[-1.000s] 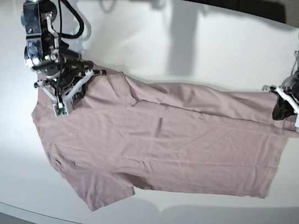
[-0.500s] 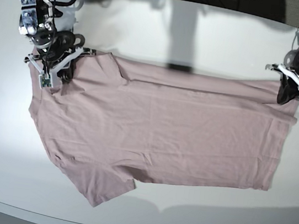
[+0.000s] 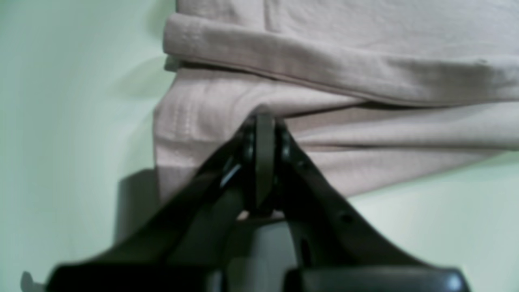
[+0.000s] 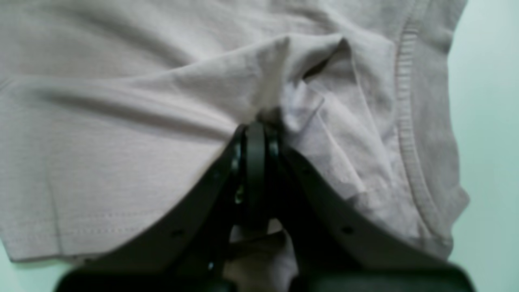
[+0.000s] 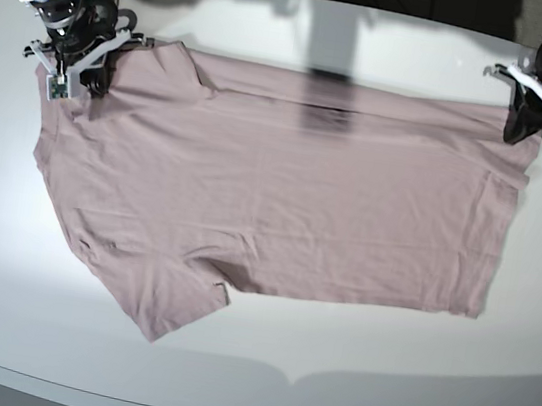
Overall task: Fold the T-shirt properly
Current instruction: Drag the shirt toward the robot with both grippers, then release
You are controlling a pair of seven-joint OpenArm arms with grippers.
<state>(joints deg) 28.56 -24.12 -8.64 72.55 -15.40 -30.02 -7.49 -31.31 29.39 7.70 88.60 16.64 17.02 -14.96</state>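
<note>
- Item: plain dusty-pink short-sleeved T-shirt of thin soft fabric (image 5: 284, 185), spread on the white tabletop (image 5: 246, 381), its far edge drawn taut between two arms; one sleeve lies loose at the near left.
- Left gripper (image 3: 263, 121): jaws pinched on the hem corner, at the base view's right.
- Right gripper (image 4: 255, 125): jaws pinched on bunched cloth near the ribbed collar, apparently at the shoulder; the view is blurred.
- Step in hand: stretching the far edge flat.
- Next move calls for: both arms carrying that edge evenly toward the far side, keeping tension.

The right tool (image 4: 255, 134) was clamped shut on a bunched fold of the T-shirt (image 4: 121, 121), whose ribbed collar ran alongside the pale worktop (image 4: 490, 101).
</note>
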